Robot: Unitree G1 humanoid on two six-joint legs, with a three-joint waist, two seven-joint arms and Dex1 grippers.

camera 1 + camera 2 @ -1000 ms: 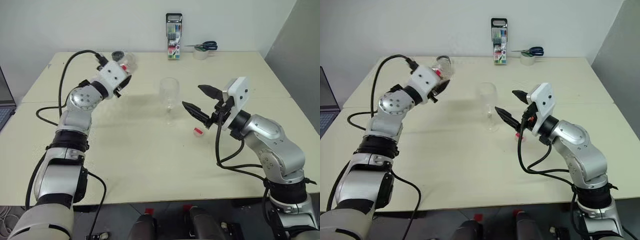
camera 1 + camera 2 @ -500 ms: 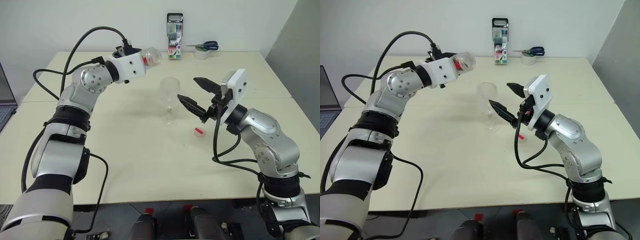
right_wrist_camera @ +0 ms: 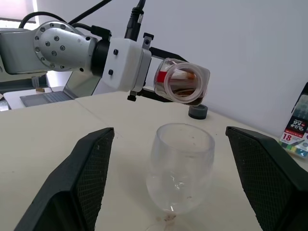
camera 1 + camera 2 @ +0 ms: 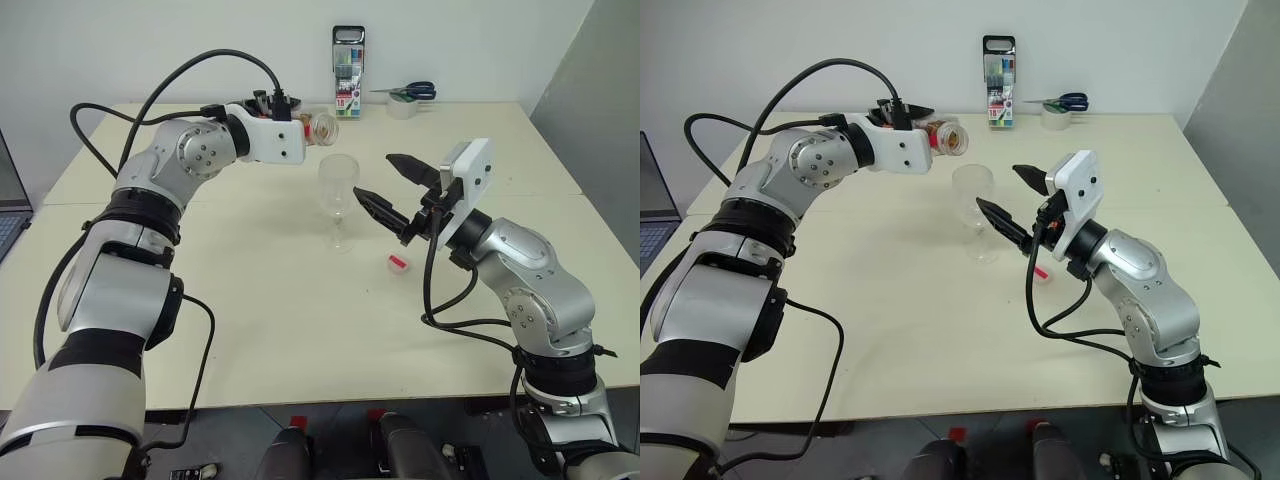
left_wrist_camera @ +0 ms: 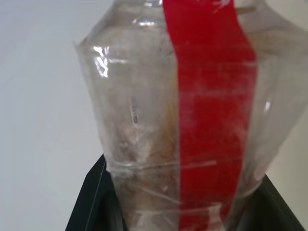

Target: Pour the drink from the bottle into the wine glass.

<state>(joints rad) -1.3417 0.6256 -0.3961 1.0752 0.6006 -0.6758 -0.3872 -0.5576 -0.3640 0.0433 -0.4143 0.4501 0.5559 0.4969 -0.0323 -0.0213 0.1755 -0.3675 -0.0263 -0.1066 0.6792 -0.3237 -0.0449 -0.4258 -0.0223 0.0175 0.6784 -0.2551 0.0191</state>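
Observation:
The bottle (image 4: 318, 126) lies nearly level in the air, my left gripper (image 4: 298, 118) shut on its body. Its open mouth faces right, just above and left of the wine glass's rim. The left wrist view shows the bottle (image 5: 192, 120) close up with its red label strip. A little amber drink (image 3: 185, 91) sits low inside the bottle near the mouth. The wine glass (image 4: 338, 195) stands upright on the table, its bowl (image 3: 180, 166) looking clear. My right gripper (image 4: 375, 177) hovers open just right of the glass, not touching it.
A small red cap (image 4: 397, 262) lies on the table right of the glass's foot. At the table's (image 4: 250, 330) far edge stand a pen pack (image 4: 348, 88) and scissors on a tape roll (image 4: 405, 100). A laptop (image 4: 8, 205) sits at the far left.
My left arm has lifted and swung the bottle to the right toward the glass, rolling it until its mouth faces the glass. The right arm has shifted slightly up and to the left.

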